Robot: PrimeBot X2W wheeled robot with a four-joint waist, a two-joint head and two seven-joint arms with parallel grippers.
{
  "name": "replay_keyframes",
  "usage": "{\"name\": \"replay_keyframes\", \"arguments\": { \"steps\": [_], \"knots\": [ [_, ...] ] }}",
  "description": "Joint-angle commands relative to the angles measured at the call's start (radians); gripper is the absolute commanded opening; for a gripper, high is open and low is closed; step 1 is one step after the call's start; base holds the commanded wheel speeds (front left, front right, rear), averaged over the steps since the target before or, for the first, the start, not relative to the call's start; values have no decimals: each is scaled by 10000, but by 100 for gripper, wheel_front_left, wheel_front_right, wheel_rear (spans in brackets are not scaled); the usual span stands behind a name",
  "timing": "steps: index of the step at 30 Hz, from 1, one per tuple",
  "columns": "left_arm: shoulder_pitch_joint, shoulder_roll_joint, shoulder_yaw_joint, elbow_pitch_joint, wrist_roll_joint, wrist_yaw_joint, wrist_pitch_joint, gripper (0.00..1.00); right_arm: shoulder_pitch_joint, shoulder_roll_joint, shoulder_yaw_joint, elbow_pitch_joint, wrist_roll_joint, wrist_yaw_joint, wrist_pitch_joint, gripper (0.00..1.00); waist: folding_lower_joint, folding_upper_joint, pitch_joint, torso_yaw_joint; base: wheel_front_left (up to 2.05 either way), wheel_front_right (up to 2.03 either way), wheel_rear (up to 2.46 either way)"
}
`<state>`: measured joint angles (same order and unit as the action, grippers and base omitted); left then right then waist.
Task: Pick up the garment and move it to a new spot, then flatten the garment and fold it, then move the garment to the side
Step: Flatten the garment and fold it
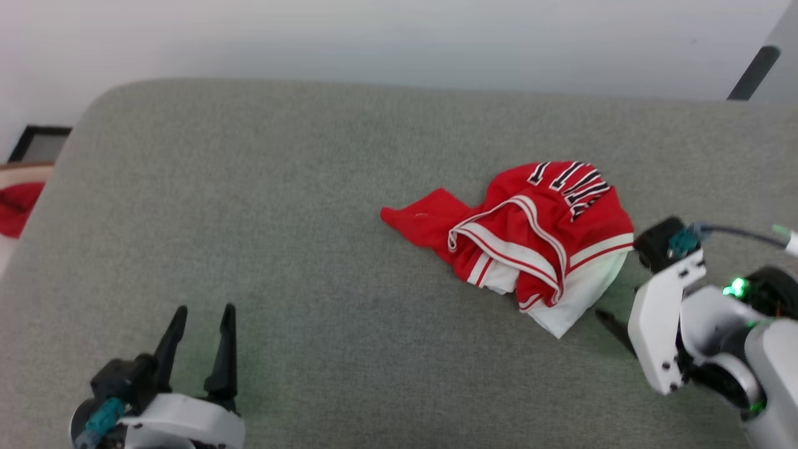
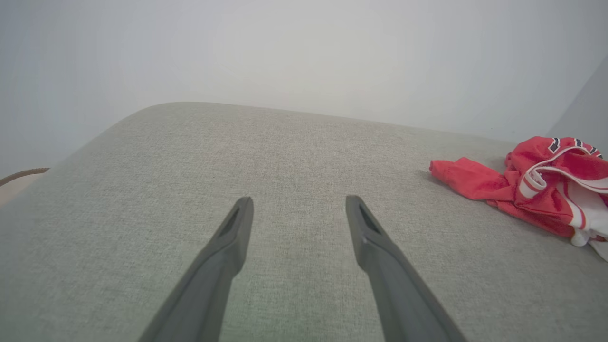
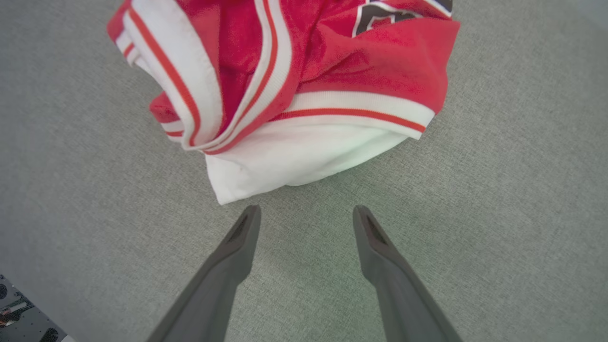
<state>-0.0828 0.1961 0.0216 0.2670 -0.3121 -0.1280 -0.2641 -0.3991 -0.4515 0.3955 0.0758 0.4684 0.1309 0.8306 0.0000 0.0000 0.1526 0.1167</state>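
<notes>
The crumpled red striped-trim jersey (image 1: 536, 237) lies at two o'clock. The right gripper (image 3: 306, 213), spread wide, faces its white hem, probably to grab it; the left gripper (image 1: 206, 308) idles, equally wide.

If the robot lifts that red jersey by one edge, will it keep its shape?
Probably not: the jersey lies crumpled in soft folds, so it should dangle. It looks thin, so likely light. The open right hand may pinch several layers.

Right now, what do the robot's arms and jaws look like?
Both arms end in jaws: two long, dark grey, pointed prongs each. The left arm has a white shell, black joint and teal plug. The right arm has white and grey shells, a teal plug, a dark cable and a glowing green light.
</notes>
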Motion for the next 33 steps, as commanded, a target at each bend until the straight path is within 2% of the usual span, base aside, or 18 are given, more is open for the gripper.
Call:
{"name": "replay_keyframes", "arguments": {
  "steps": [1,13,14,15,17,18,27,33],
  "knots": [
    [-190,31,-68,-22,-102,-34,0,100,-270,-32,13,-60,25,-3,146,100,0,0,428,164,0,0,0],
    [-874,42,-477,62,-527,-33,0,100,-1245,159,304,430,-387,-3,808,100,0,0,1388,391,0,0,0],
    [-912,39,-494,74,-568,-33,0,100,-1273,141,323,483,-461,-3,838,93,0,0,1435,406,0,0,0],
    [-961,30,-501,78,-588,-33,0,100,-1295,108,385,529,-532,-3,853,60,0,0,1468,423,0,0,0],
    [-1008,30,-500,95,-609,-33,0,100,-1297,117,383,617,-592,-3,800,32,0,0,1517,440,0,0,0],
    [-1017,29,-496,107,-635,-33,0,100,-1334,87,428,645,-659,-3,801,0,0,0,1542,442,0,0,0],
    [-1095,6,-441,185,-699,-34,0,100,-1509,-21,213,514,-742,-4,473,0,0,0,1559,279,0,0,0],
    [-981,59,-411,136,-686,-34,0,100,-1203,-499,-224,-1,-840,-4,421,0,0,0,1448,33,0,0,0]
  ]
}}
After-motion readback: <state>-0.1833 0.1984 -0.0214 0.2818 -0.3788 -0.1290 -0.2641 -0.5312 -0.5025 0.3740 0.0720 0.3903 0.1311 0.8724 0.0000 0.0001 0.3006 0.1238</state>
